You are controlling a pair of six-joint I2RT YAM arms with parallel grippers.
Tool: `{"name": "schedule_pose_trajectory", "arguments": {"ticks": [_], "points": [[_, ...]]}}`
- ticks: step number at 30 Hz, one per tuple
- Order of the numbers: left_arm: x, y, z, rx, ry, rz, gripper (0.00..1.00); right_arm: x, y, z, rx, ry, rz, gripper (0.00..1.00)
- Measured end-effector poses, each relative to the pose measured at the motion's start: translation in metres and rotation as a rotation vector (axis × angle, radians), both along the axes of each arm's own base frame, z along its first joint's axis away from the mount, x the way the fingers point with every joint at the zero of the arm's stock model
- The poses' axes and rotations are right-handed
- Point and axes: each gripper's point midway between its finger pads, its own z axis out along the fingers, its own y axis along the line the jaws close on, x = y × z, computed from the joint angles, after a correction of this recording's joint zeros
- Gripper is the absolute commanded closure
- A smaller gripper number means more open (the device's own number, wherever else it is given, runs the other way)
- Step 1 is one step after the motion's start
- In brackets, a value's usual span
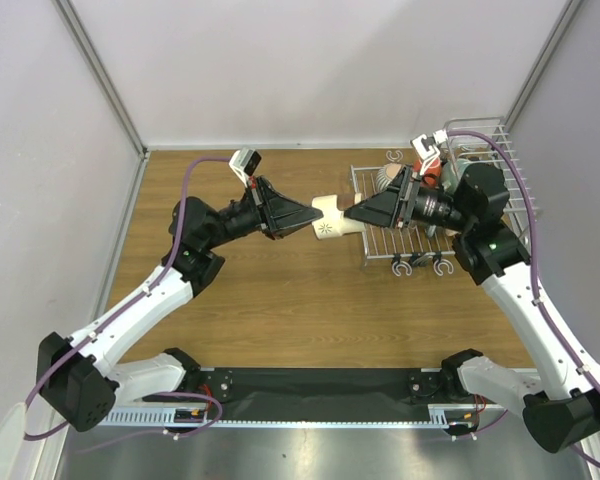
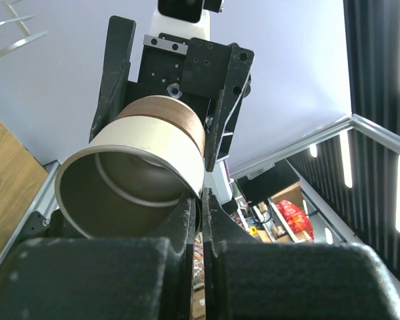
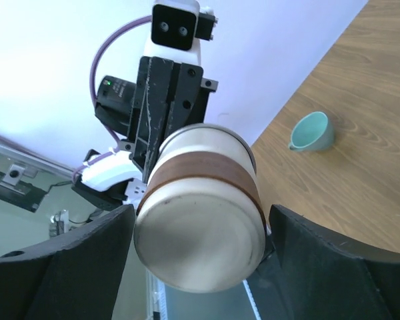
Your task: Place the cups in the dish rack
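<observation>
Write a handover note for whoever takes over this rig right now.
Left gripper: shut on the beige cup at its rim, mid-air.
Right gripper: fingers straddle the cup's base; grip unclear.
Teal cup sits on the table.
Dish rack holds a whitish cup; more may be hidden behind the right arm.
Left to do: finish the pass, rack the beige cup, then the teal one.

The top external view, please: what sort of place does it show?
Likely a robot lab cell: wooden table walled by plain white panels, left arm and right arm bolted at its edge.
</observation>
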Motion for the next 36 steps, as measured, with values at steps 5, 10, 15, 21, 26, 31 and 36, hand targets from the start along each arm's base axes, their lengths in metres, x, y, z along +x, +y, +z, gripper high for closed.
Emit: {"name": "schedule_pose_trajectory", "arguments": {"ticks": [5,10,15,21,26,31,36], "points": [[0.002,0.000,0.001,-0.024,0.026,-0.003,1.00,0.003,0.005,0.000,0.011,0.011,0.009,0.43],[0.006,0.002,0.003,-0.040,0.033,0.013,0.42,0.008,0.009,0.001,0.017,0.014,0.003,1.00],[0.014,0.002,-0.016,0.062,0.061,0.080,0.00,0.032,0.015,-0.009,-0.058,0.021,-0.075,1.00],[0.040,0.043,-0.049,0.350,0.104,0.346,0.00,0.095,-0.003,-0.034,-0.232,0.028,-0.365,1.00],[0.043,0.076,-0.076,0.569,0.129,0.470,0.00,0.173,-0.039,-0.070,-0.417,0.052,-0.707,1.00],[0.034,0.091,-0.113,0.724,0.182,0.472,0.00,0.234,-0.070,-0.122,-0.591,0.105,-0.917,1.00],[0.025,0.099,-0.131,0.805,0.210,0.457,0.00,0.281,-0.086,-0.150,-0.717,0.129,-1.023,1.00]]}}
